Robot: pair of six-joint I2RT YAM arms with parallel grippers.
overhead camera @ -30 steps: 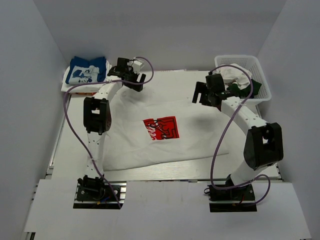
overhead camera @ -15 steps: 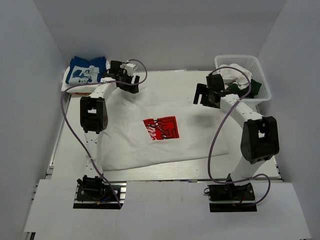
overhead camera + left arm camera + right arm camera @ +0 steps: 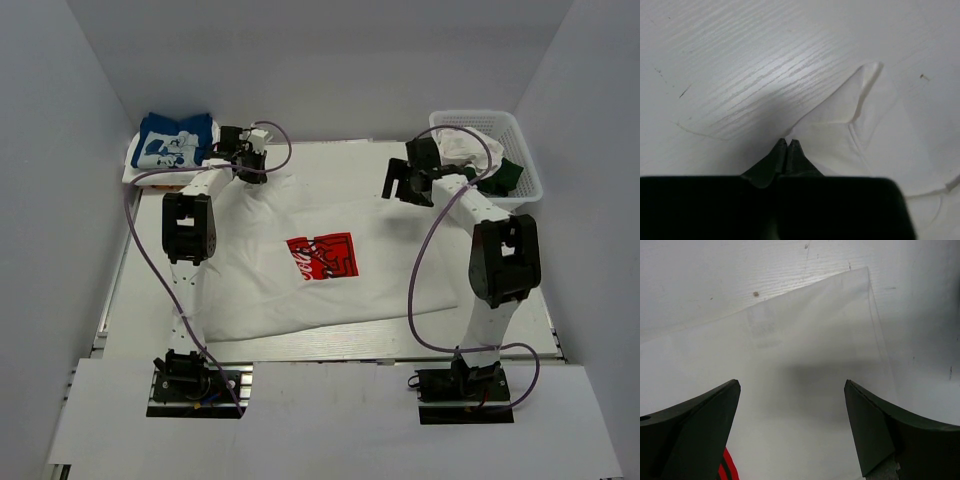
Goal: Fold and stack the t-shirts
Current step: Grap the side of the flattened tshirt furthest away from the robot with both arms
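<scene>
A large white t-shirt [image 3: 330, 285] with a red square logo [image 3: 322, 257] lies spread flat on the table. My left gripper [image 3: 248, 167] sits at the shirt's far left corner. In the left wrist view its jaws [image 3: 787, 143] are shut, with the white cloth edge [image 3: 875, 125] running in between the tips. My right gripper [image 3: 400, 186] hovers open over the shirt's far right corner [image 3: 860, 285], nothing between its fingers [image 3: 792, 387]. A folded blue t-shirt [image 3: 172, 140] with a white cartoon print tops a small stack at the far left.
A white basket [image 3: 470, 117] at the far right holds crumpled white cloth [image 3: 465, 147] and dark green cloth [image 3: 508, 173]. Bare white table [image 3: 340, 155] lies beyond the shirt. Purple cables loop off both arms. Grey walls close in the sides.
The left gripper slid left and down to the shirt's corner and closed from wide open. The right arm reached farther away toward the far right corner, staying open.
</scene>
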